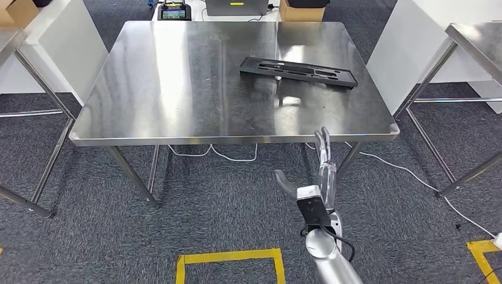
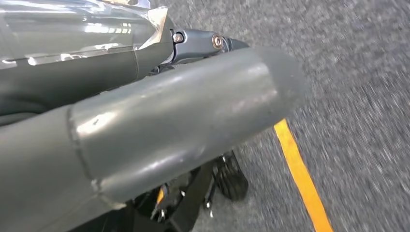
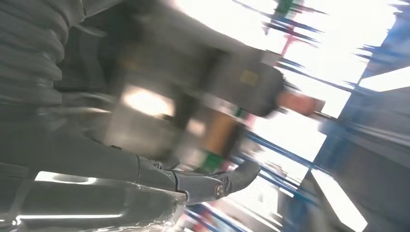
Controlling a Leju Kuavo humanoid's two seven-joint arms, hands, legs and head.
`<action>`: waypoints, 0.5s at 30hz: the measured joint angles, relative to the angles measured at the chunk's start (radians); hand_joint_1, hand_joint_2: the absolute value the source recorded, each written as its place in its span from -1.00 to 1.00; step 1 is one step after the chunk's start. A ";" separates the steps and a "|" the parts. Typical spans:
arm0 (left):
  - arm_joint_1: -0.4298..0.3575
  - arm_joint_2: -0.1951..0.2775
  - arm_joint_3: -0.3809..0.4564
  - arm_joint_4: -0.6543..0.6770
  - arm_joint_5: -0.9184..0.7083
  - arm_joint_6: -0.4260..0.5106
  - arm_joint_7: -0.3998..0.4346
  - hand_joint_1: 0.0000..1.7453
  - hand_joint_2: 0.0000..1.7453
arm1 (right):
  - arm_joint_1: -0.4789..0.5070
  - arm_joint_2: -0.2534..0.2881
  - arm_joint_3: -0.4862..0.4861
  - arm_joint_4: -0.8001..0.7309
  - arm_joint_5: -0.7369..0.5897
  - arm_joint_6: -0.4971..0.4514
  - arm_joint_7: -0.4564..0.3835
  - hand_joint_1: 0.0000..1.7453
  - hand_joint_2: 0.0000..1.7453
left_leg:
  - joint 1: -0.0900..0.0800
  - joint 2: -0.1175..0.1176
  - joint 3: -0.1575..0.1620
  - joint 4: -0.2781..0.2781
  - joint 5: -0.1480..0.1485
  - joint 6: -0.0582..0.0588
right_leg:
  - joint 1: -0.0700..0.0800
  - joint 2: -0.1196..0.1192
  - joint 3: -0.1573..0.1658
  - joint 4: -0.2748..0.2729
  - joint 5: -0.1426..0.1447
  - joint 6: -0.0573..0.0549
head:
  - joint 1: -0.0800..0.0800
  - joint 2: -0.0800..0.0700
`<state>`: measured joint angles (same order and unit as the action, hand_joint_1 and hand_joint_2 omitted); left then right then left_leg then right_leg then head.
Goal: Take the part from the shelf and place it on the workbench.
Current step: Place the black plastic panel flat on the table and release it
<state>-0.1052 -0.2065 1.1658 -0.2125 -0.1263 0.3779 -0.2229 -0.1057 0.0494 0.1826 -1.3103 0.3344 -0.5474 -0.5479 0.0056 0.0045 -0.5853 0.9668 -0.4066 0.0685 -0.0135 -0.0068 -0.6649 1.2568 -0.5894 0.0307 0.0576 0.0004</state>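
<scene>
The part [image 1: 299, 71], a long flat black plastic panel with slots, lies on the steel workbench [image 1: 177, 89], right of its middle and towards the back. My right hand [image 1: 321, 168] is raised just below the bench's front edge. Its fingers are straight and its thumb is out to the side, and it holds nothing. The right wrist view is blurred, with that hand's fingers [image 3: 208, 183] extended against bright lights. My left hand [image 2: 145, 125] hangs over the carpet, its thumb and fingers stretched out with nothing in them.
Further steel tables stand at the left [image 1: 9, 41] and right [image 1: 473, 41]. Yellow tape [image 1: 228, 260] marks a square on the carpet near my feet. White cables [image 1: 225, 155] trail under the bench. Boxes and a device [image 1: 174, 10] sit behind it.
</scene>
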 joint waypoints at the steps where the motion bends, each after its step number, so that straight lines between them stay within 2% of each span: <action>1: 0.000 0.000 0.000 0.000 0.000 0.000 0.000 -1.00 -1.00 | -0.005 0.003 -0.010 0.058 -0.008 0.011 0.002 -1.00 1.00 | -0.001 0.000 -0.016 0.002 0.013 -0.001 | 0.000 0.000 0.012 0.015 0.013 0.010 | 0.000 0.000; 2: 0.000 0.000 0.000 0.000 0.000 0.000 -0.001 -1.00 -1.00 | -0.012 0.006 -0.019 0.113 -0.015 0.019 0.001 -1.00 1.00 | -0.002 0.000 -0.032 0.004 0.025 -0.003 | 0.000 0.000 0.042 -0.004 0.039 0.020 | 0.000 0.000; 3: 0.000 0.000 0.000 0.000 0.000 0.000 -0.001 -1.00 -1.00 | -0.021 0.011 -0.028 0.166 -0.020 0.026 0.001 -1.00 1.00 | -0.003 -0.001 -0.048 0.008 0.036 -0.006 | 0.001 0.000 0.087 -0.057 0.062 0.026 | 0.000 0.000; 4: 0.000 -0.001 0.000 0.000 0.000 0.001 -0.001 -1.00 -1.00 | -0.033 0.018 -0.035 0.213 -0.024 0.032 0.002 -1.00 1.00 | -0.005 -0.001 -0.061 0.013 0.046 -0.010 | 0.003 0.000 0.146 -0.136 0.069 0.024 | 0.000 0.000; 5: 0.000 -0.002 0.000 0.000 0.000 0.001 -0.001 -1.00 -1.00 | -0.045 0.024 -0.042 0.256 -0.027 0.035 0.004 -1.00 1.00 | -0.007 -0.001 -0.072 0.018 0.055 -0.015 | 0.006 0.001 0.195 -0.212 0.063 0.017 | 0.000 0.000; 6: 0.001 -0.002 0.000 0.000 -0.001 0.001 0.001 -1.00 -1.00 | -0.058 0.030 -0.048 0.301 -0.029 0.043 0.011 -1.00 1.00 | -0.010 0.000 -0.078 0.021 0.064 -0.020 | 0.010 0.002 0.227 -0.269 0.052 0.009 | -0.002 0.000; 7: 0.001 -0.002 0.000 0.000 -0.002 0.001 0.004 -1.00 -1.00 | -0.072 0.035 -0.052 0.349 -0.029 0.054 0.024 -1.00 1.00 | -0.011 0.000 -0.081 0.021 0.073 -0.025 | 0.014 0.003 0.242 -0.300 0.042 0.000 | -0.003 0.000; 9: 0.004 0.000 0.000 0.000 -0.006 0.001 0.012 -1.00 -1.00 | -0.098 0.044 -0.057 0.453 -0.026 0.090 0.059 -1.00 1.00 | -0.008 0.000 -0.085 0.020 0.086 -0.037 | 0.009 0.002 0.227 -0.303 0.053 -0.016 | -0.006 0.000; 10: 0.007 0.001 0.000 0.000 -0.007 0.001 0.015 -1.00 -1.00 | -0.111 0.049 -0.058 0.505 -0.022 0.110 0.079 -1.00 1.00 | -0.005 -0.001 -0.092 0.031 0.069 -0.042 | 0.005 0.000 0.219 -0.302 0.064 -0.027 | -0.007 0.000; 11: 0.009 0.002 0.000 0.000 -0.008 0.002 0.018 -1.00 -1.00 | -0.123 0.054 -0.058 0.555 -0.013 0.130 0.100 -1.00 1.00 | -0.002 -0.003 -0.103 0.059 0.031 -0.049 | 0.000 -0.002 0.207 -0.303 0.076 -0.038 | -0.008 0.000; 12: 0.011 0.002 0.000 0.000 -0.009 0.003 0.020 -1.00 -1.00 | -0.135 0.059 -0.057 0.604 -0.001 0.148 0.123 -1.00 1.00 | 0.001 -0.005 -0.117 0.106 -0.024 -0.055 | -0.003 -0.004 0.195 -0.303 0.089 -0.046 | -0.008 0.000; 13: 0.012 0.002 0.000 0.000 -0.010 0.003 0.022 -1.00 -1.00 | -0.144 0.063 -0.054 0.651 0.010 0.164 0.149 -1.00 1.00 | 0.003 -0.006 -0.132 0.172 -0.082 -0.062 | -0.002 -0.005 0.182 -0.302 0.101 -0.052 | -0.009 0.000; 14: 0.013 0.002 0.000 0.000 -0.010 0.004 0.023 -1.00 -1.00 | -0.151 0.066 -0.052 0.696 0.022 0.177 0.174 -1.00 1.00 | 0.005 -0.007 -0.143 0.240 -0.124 -0.068 | -0.001 -0.006 0.169 -0.301 0.114 -0.052 | -0.009 0.000; 15: 0.015 0.002 0.000 0.000 -0.012 0.005 0.023 -1.00 -1.00 | -0.157 0.068 -0.049 0.738 0.033 0.183 0.202 -1.00 1.00 | 0.008 -0.007 -0.147 0.294 -0.140 -0.073 | 0.000 -0.008 0.156 -0.299 0.125 -0.050 | -0.009 0.000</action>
<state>-0.0907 -0.2041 1.1657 -0.2125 -0.1381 0.3830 -0.1999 -0.2623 0.1169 0.1332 -0.5726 0.3670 -0.3642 -0.3454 0.0137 -0.0023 -0.7318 1.2603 -0.5464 -0.0042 -0.0137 -0.0148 -0.5086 0.9575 -0.4643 -0.0193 0.0483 0.0004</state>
